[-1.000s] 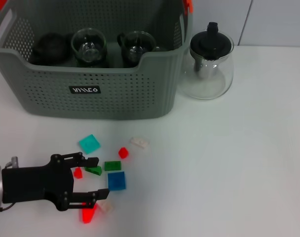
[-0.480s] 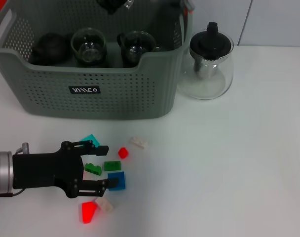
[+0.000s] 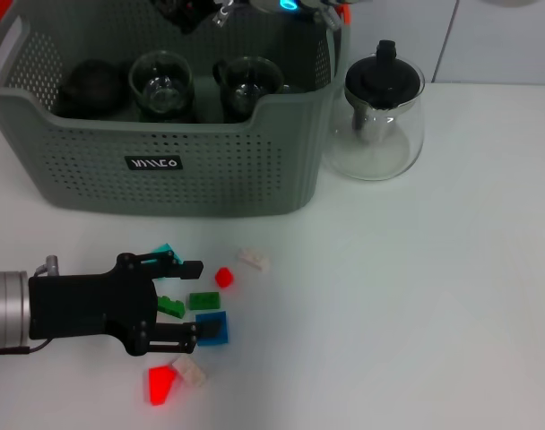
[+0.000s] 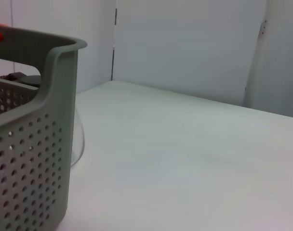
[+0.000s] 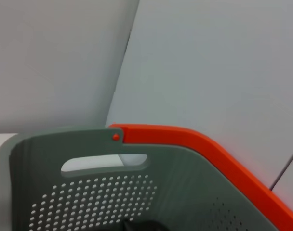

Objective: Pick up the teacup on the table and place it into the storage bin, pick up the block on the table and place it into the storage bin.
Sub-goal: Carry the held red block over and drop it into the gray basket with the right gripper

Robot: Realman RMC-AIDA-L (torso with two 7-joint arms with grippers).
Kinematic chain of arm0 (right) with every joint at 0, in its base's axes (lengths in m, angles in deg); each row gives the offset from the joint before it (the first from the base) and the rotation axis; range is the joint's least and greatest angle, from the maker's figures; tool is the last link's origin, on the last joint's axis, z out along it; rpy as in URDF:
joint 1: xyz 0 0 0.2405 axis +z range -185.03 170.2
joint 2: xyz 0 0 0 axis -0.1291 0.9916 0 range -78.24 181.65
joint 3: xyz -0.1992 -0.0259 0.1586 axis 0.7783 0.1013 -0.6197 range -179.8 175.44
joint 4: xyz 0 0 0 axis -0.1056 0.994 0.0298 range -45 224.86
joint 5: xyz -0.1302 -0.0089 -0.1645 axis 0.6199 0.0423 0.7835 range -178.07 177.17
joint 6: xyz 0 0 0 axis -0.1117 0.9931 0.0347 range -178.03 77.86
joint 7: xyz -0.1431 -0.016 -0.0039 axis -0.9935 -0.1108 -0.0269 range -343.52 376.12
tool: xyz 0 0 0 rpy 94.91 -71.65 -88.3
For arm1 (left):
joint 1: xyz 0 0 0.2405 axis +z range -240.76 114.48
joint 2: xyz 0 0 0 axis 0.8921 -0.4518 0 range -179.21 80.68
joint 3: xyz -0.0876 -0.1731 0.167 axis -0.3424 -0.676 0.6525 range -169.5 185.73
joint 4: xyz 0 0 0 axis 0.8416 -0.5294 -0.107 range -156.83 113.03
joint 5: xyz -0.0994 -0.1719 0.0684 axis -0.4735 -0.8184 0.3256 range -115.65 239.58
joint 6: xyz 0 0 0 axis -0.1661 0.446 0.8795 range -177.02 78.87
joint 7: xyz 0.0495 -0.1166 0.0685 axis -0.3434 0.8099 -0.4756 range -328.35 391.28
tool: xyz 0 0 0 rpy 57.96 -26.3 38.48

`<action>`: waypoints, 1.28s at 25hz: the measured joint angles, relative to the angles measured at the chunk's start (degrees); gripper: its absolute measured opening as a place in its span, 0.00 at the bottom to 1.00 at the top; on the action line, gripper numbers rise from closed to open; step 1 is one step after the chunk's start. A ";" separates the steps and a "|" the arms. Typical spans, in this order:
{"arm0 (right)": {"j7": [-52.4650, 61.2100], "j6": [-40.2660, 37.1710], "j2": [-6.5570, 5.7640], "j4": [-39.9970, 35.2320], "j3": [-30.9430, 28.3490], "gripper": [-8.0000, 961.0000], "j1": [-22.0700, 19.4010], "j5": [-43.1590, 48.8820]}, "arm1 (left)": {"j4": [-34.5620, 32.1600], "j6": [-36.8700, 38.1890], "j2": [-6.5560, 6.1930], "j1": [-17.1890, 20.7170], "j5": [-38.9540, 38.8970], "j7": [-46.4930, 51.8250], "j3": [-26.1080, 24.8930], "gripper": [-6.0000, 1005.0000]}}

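My left gripper (image 3: 198, 299) is open low over the table at the front left. A green block (image 3: 203, 300) lies between its fingertips, and a smaller green block (image 3: 171, 307) sits further in between the fingers. Around it lie a cyan block (image 3: 165, 250), a red block (image 3: 223, 277), a blue block (image 3: 213, 329), a white block (image 3: 253, 260) and another red block (image 3: 162, 383). The storage bin (image 3: 165, 179) stands at the back left with two glass teacups (image 3: 161, 82) and a dark round object (image 3: 91, 85) inside. Dark parts of my right arm (image 3: 187, 9) show above the bin, cut off by the frame's edge.
A glass teapot (image 3: 380, 116) with a black lid stands right of the bin. A beige block (image 3: 190, 371) lies near the front edge. The bin's wall (image 4: 31, 144) fills the left wrist view's side. The right wrist view shows the bin's orange handle (image 5: 185, 139).
My left gripper has moved to the right into the blocks, so its open fingers now flank the green blocks. The right arm has come into view above the bin.
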 joint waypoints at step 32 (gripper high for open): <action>0.71 -32.47 -1.39 -28.39 -12.03 0.87 -18.68 -4.78 | 0.00 0.14 0.22 -0.29 0.01 0.00 0.04 0.81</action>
